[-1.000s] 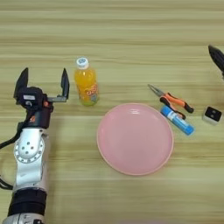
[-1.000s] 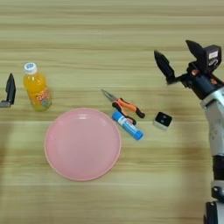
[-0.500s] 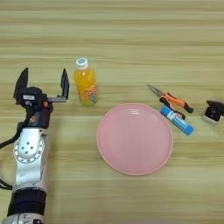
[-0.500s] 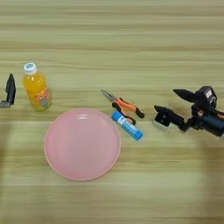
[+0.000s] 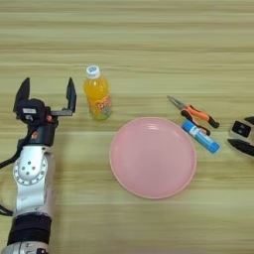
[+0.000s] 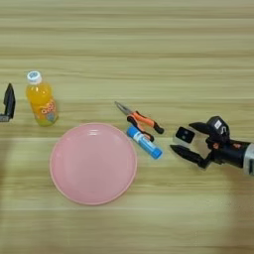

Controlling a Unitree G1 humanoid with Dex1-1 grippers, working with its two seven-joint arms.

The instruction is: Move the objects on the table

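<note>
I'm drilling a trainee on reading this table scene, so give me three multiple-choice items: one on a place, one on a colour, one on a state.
1. Where is the small black-and-white block?
A. on the plate
B. between the right gripper's fingers
C. beside the bottle

2. What colour is the plate?
A. pink
B. green
C. white

3. How does the bottle stand?
A. on its side
B. upside down
C. upright, cap on

Key: 1 B, the small black-and-white block sits between the open fingers of the right gripper, right of the blue-and-white tube and pliers. 2 A, the plate is pink. 3 C, the bottle stands with its white cap up, near the open left gripper.
</note>
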